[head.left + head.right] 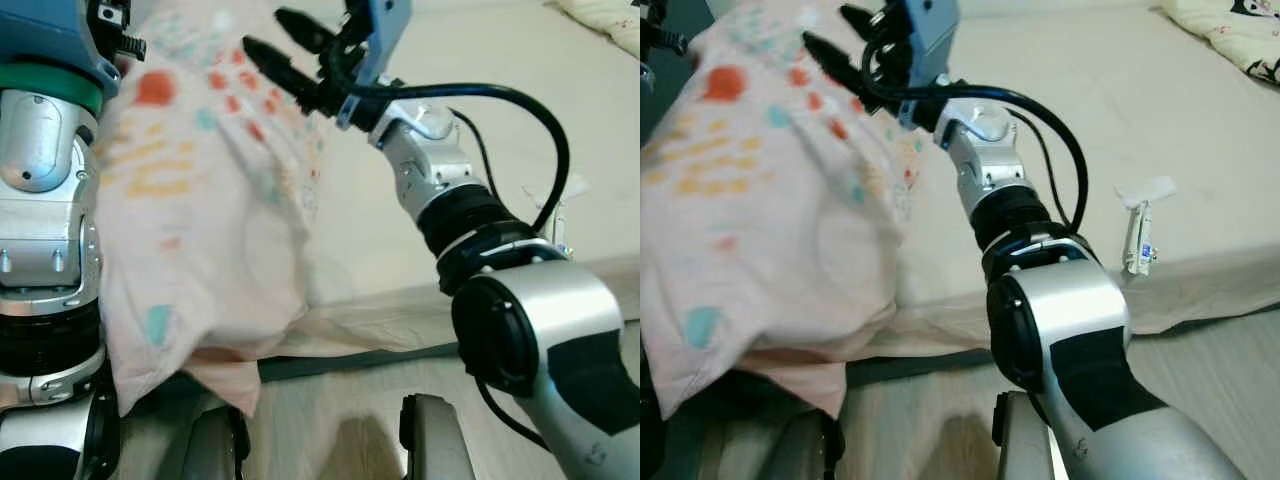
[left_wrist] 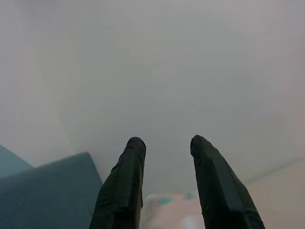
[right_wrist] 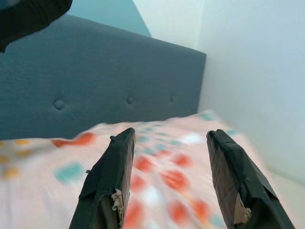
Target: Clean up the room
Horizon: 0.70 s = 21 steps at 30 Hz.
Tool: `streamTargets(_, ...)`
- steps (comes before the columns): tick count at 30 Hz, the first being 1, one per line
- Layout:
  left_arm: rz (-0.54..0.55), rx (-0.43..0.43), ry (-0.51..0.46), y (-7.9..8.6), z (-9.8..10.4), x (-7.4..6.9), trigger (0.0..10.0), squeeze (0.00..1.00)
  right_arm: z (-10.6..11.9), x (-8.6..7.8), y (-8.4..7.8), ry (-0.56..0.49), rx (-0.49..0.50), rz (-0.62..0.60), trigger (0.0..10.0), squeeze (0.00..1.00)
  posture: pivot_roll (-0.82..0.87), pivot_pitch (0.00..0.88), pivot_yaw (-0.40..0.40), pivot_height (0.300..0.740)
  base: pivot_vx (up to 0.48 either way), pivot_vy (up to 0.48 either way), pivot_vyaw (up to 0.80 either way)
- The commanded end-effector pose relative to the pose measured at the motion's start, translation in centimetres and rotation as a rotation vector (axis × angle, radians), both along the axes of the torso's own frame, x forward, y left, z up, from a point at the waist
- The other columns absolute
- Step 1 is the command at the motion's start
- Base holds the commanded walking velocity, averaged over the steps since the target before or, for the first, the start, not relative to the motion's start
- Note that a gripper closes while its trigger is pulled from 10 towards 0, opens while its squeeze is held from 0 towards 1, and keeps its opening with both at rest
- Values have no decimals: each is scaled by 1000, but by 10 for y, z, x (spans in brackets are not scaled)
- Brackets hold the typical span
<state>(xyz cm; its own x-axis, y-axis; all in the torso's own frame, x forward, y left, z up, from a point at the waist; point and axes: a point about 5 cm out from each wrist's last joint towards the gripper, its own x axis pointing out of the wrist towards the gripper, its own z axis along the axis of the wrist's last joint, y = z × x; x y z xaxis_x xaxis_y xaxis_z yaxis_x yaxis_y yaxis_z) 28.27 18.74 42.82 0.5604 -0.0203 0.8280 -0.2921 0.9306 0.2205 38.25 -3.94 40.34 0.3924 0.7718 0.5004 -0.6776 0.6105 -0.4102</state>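
Cream bedding covers the mattress (image 1: 1090, 110) that spreads across the scene, with a pale wood floor (image 1: 1230, 370) showing along its near edge. A large pillow (image 1: 200, 230) in a pinkish-white case dotted with orange, red, yellow and teal lies at the robot's left, overhanging the near edge of the bed. The right gripper (image 1: 272, 38) reaches across over the pillow's upper part, its two black fingers spread apart with nothing between them; in the right wrist view the fingers (image 3: 112, 181) hover just above the spotted fabric, with a dark blue-grey tufted headboard (image 3: 95, 90) behind. The left gripper (image 2: 164, 143) points at a pale wall, its fingers also spread and empty, a strip of the pillow below them. On the mattress to the right lies a small white wrapper (image 1: 1140, 235). Another patterned cushion (image 1: 1230, 35) sits at the far right corner.
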Motion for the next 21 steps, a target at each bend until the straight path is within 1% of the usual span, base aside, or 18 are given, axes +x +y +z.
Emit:
streamTargets(1, -4, 8, -14, -1, -1, -2, 10000, 0, -8, 2, -3, 9, 10, -5, 10000, 0, 49, 194, 134, 530, 0, 0, 0)
streamTargets(3, -6, 12, -9, -2, -2, -1, 10000, 0, -10, 5, -14, -8, 37, -62, 10000, 0, 53, 193, 136, 530, 0, 0, 0)
streamTargets(4, -6, 12, -9, -2, -2, -1, 10000, 0, -10, 5, -14, -8, 37, -62, 10000, 0, 53, 193, 136, 530, 0, 0, 0)
streamTargets(6, -8, 20, -3, -3, -3, 0, 10000, 0, -15, 6, -25, -44, 39, -111, 10000, 0, 51, 189, 136, 530, 0, 0, 0)
streamTargets(7, -8, 20, -3, -3, -3, 0, 10000, 0, -15, 6, -25, -44, 39, -111, 10000, 0, 51, 189, 136, 530, 0, 0, 0)
streamTargets(8, -17, 44, 21, -5, -8, 2, 10000, 0, -25, 6, -35, -75, 46, -149, 10000, 0, 40, 182, 141, 530, 0, 0, 0)
streamTargets(9, -28, 56, 38, -7, -11, 4, 10000, 0, -32, 6, -40, -82, 59, -171, 10000, 0, 40, 182, 141, 530, 0, 0, 0)
streamTargets(10, -28, 56, 38, -7, -11, 4, 10000, 0, -32, 6, -40, -82, 59, -171, 10000, 0, 40, 182, 141, 530, 0, 0, 0)
streamTargets(12, -53, 83, 79, -13, -23, 9, 10000, 0, -55, 9, -56, -43, 112, -254, 10000, 0, 17, 173, 146, 530, 0, 0, 0)
streamTargets(13, -53, 83, 79, -13, -23, 9, 10000, 0, -55, 9, -56, -43, 112, -254, 10000, 0, 17, 173, 146, 530, 0, 0, 0)
streamTargets(15, -70, 90, 114, -17, -32, 14, 10000, 0, -79, 10, -71, 10, 154, -338, 10000, 0, -1, 165, 147, 530, 0, 0, 0)
streamTargets(16, -75, 94, 146, -18, -40, 19, 10000, 0, -93, 8, -77, 49, 194, -358, 10000, 0, -18, 160, 151, 530, 0, 0, 0)
streamTargets(17, -75, 94, 146, -18, -40, 19, 10000, 0, -93, 8, -77, 49, 194, -358, 10000, 0, -18, 160, 151, 530, 0, 0, 0)
streamTargets(18, -82, 100, 200, -19, -50, 25, 10000, 0, -111, 5, -84, 90, 223, -425, 10000, 0, -29, 153, 151, 530, 0, 0, 0)
streamTargets(19, -82, 100, 200, -19, -50, 25, 10000, 0, -111, 5, -84, 90, 223, -425, 10000, 0, -29, 153, 151, 530, 0, 0, 0)
streamTargets(20, -91, 115, 259, -20, -61, 30, 10000, 0, -126, 1, -90, 127, 250, -475, 10000, 0, -35, 146, 154, 530, 0, 0, 0)
streamTargets(21, -96, 118, 363, -18, -79, 37, 10000, 0, -145, -3, -98, 177, 273, -547, 10000, 0, -40, 143, 158, 530, 0, 0, 0)
